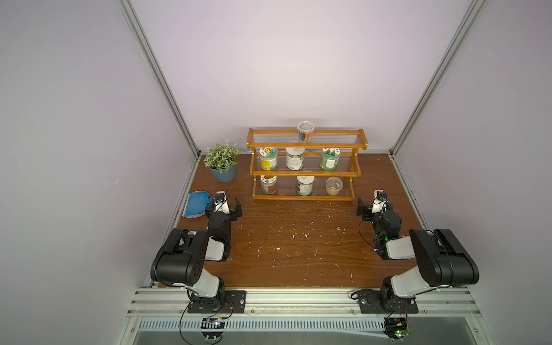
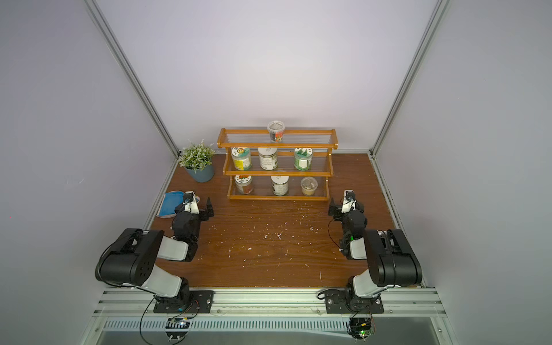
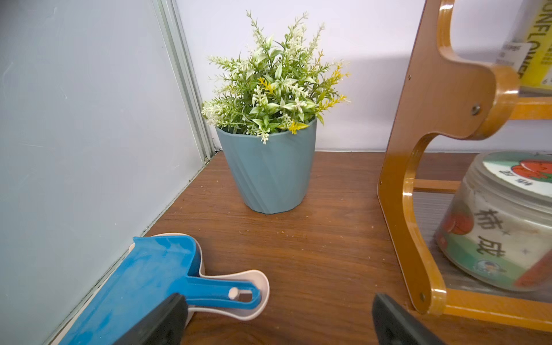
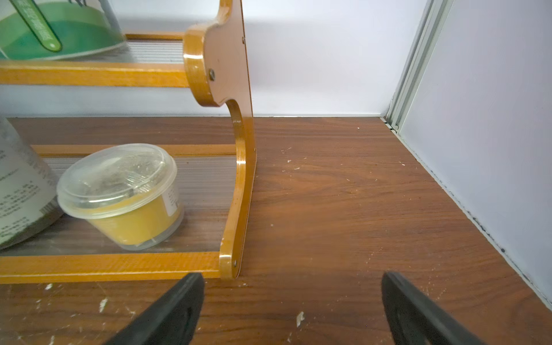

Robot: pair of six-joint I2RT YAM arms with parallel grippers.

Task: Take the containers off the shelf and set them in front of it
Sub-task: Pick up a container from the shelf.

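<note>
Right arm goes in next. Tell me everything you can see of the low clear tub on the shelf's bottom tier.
The clear tub is low, round and tapered, see-through plastic, holding something yellow under a clear, dusty-looking domed lid, with a small white label on its side. It stands upright at the right end of the shelf, on its bottom tier, a gap from the white-labelled jar. Nothing grips it; the open right pincer is in front.

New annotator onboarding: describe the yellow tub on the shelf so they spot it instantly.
Find the stepped orange-brown shelf against the back wall. On its lowest tier, go to the robot's right end: the tub. Unlike the taller labelled jars sharing that tier, it is squat, clear-lidded and yellowish inside.
</note>
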